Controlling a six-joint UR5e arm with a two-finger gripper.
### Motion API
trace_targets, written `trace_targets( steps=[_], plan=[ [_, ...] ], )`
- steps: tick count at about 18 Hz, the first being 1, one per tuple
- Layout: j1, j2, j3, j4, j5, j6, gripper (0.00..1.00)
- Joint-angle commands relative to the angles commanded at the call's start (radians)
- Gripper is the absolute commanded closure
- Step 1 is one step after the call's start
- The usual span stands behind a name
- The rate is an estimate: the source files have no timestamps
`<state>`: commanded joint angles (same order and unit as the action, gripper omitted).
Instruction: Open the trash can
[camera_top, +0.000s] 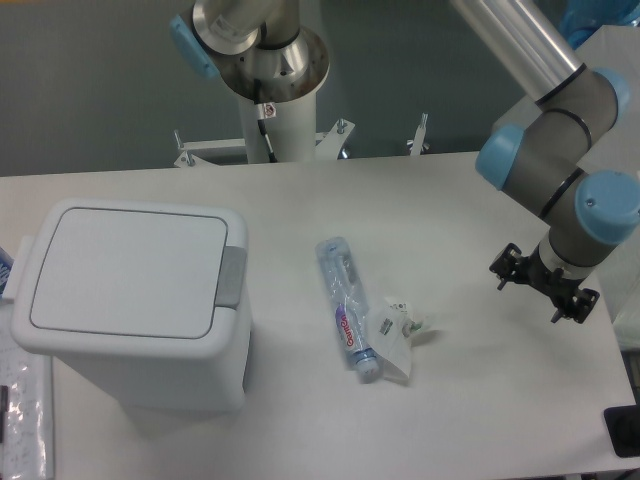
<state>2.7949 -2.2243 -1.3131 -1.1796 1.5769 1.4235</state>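
Note:
The trash can (135, 310) is a large white boxy bin standing at the left of the table. Its flat white lid (125, 270) lies shut. A grey push-button tab (232, 276) sits on the rim at the lid's right edge. My gripper (545, 288) is far to the right of the bin, near the table's right edge, hanging below the grey and blue wrist (590, 215). Its two black fingers stand spread apart with nothing between them.
A crushed clear plastic bottle (345, 308) and a crumpled white wrapper (400, 332) lie mid-table between bin and gripper. The arm's base column (268, 70) stands at the back. A black object (625, 430) sits at the bottom right corner.

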Motion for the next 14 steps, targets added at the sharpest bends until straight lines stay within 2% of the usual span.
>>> trace_targets(
  steps=[4,9,12,14],
  plan=[
    [-0.006,0.003,-0.002,0.000,-0.011,0.000,0.00],
    [-0.009,0.011,-0.031,0.006,-0.078,-0.034,0.00],
    [-0.009,0.057,-0.037,0.011,-0.147,-0.156,0.00],
    [-0.009,0.060,-0.041,0.012,-0.277,-0.317,0.00]
  ],
)
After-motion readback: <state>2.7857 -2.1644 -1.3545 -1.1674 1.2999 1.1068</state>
